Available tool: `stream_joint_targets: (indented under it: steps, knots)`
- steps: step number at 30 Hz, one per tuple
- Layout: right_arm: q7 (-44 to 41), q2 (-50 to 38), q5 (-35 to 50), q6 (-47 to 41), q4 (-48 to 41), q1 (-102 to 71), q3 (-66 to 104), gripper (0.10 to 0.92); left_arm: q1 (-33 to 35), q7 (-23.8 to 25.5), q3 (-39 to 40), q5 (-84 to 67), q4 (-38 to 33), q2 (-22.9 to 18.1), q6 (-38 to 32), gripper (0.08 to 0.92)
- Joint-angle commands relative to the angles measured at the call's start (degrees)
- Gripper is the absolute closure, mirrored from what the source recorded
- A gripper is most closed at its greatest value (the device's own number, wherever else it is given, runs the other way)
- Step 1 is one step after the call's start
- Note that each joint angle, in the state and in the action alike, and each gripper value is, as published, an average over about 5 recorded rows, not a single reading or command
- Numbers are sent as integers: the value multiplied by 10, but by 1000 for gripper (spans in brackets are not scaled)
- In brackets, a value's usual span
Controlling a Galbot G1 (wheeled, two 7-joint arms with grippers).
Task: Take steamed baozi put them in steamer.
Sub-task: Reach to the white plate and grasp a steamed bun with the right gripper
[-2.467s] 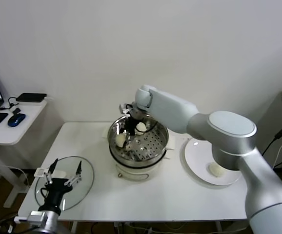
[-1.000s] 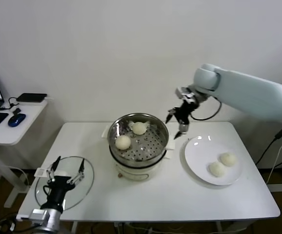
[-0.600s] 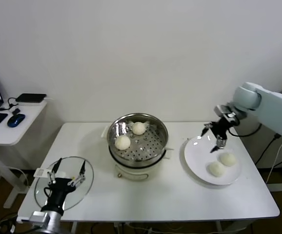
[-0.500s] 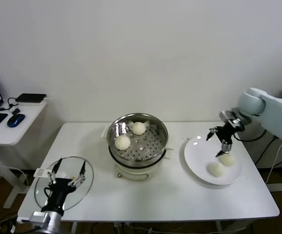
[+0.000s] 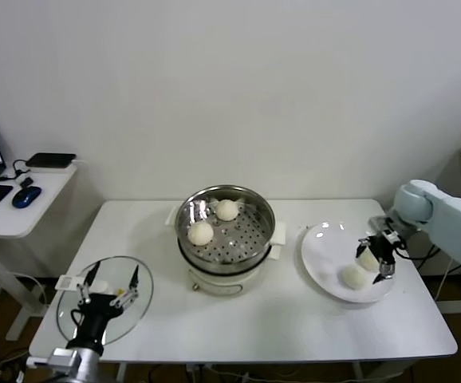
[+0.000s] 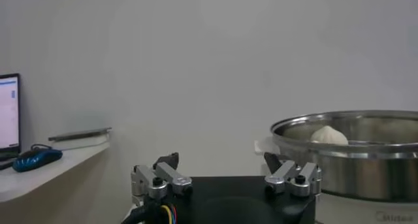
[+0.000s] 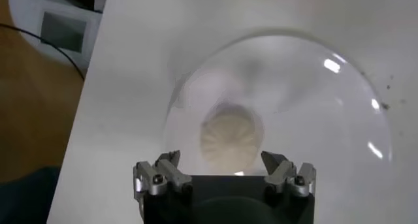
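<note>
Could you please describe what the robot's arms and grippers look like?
The right arm is smooth pale grey-white with rounded joints. The right gripper is black, and its silver finger mounts end in dark tips. The left gripper looks alike: black body, silver fingers, coloured wires at its base.

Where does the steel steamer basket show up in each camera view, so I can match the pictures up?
Head view: the steamer sits mid-table, between the glass lid and the white plate, holding two baozi.
Left wrist view: its steel rim fills the right side, beyond the left claw, one baozi peeking over.
Right wrist view: not in it.
Shared landmark: the baozi inside the steamer.
</note>
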Motion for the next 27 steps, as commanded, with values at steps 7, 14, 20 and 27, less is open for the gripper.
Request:
stream_joint_targets:
  steps: [7,14,20,27]
  knots:
    - [23,59,-62,26,-71,-64,55,203,1,0,-1,1,6,0,-1,177]
    - [28,74,-61,27,-79,-67,59,203,1,0,-1,2,8,-1,-1,177]
    - [28,76,-66,29,-79,-70,60,203,0,0,-1,1,10,-1,-2,177]
    - [27,75,-72,32,-79,-73,62,203,0,0,-1,1,11,-1,-2,177]
